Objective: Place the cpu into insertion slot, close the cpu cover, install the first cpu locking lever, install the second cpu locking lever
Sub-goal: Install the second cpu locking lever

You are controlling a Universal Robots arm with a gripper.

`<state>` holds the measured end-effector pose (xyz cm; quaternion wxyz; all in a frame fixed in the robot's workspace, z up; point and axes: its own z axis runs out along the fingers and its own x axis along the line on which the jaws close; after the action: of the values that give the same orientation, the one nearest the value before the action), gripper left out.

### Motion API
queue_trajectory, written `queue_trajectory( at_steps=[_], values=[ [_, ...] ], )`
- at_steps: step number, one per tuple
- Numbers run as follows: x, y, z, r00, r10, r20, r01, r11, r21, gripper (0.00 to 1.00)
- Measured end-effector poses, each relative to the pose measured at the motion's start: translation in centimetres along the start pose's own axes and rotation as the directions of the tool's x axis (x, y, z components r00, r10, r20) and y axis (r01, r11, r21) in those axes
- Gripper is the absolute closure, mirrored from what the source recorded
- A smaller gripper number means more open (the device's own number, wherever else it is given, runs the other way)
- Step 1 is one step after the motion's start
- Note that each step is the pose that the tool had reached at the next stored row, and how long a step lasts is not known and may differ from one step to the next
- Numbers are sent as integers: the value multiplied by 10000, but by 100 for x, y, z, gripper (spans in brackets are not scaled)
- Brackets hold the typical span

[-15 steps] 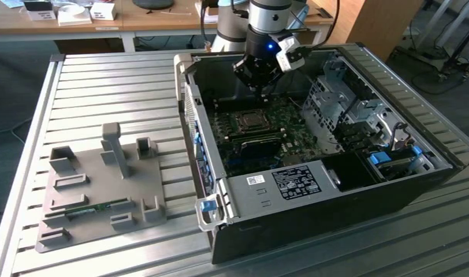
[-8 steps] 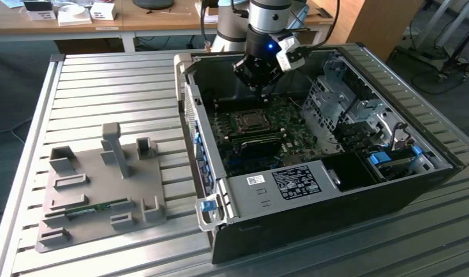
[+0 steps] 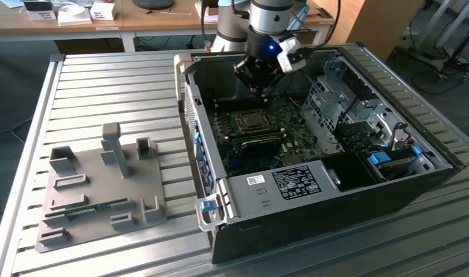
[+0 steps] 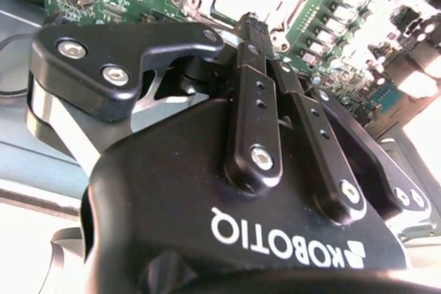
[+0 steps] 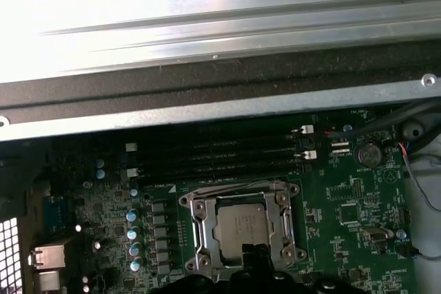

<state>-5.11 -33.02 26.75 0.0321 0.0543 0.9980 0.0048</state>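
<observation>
The cpu [image 5: 241,225] lies flat in the insertion slot [image 3: 250,121] on the green motherboard, silvery top up. The cpu cover [image 5: 200,228], a silvery frame, lies down around it, and the chip shows through its window. A thin wire lever [image 5: 227,185] runs along the socket's edge nearest the memory slots. In the exterior view my gripper [image 3: 261,89] hangs inside the black case, above and just behind the socket. In the second wrist view the gripper [image 4: 251,22] has its two black fingers together with nothing between them. Its tip [image 5: 256,253] overlaps the chip's edge in the first wrist view.
The open case [image 3: 186,98] walls in the motherboard, with a drive cage [image 3: 342,104] on the exterior view's right. Long black memory slots [image 5: 220,153] lie beside the socket. A grey fixture plate [image 3: 103,190] holding a memory stick [image 3: 88,209] sits on the slatted table [image 3: 111,86].
</observation>
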Motion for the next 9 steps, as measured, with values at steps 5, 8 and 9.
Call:
queue_trajectory(
  at_steps=[5,8,9],
  values=[
    [-1,-8,0,10000,1,0,-1,10000,-1,89],
    [-1,-9,0,10000,0,0,0,10000,-1,89],
    [-1,-10,0,10000,0,0,0,10000,-1,89]
  ],
)
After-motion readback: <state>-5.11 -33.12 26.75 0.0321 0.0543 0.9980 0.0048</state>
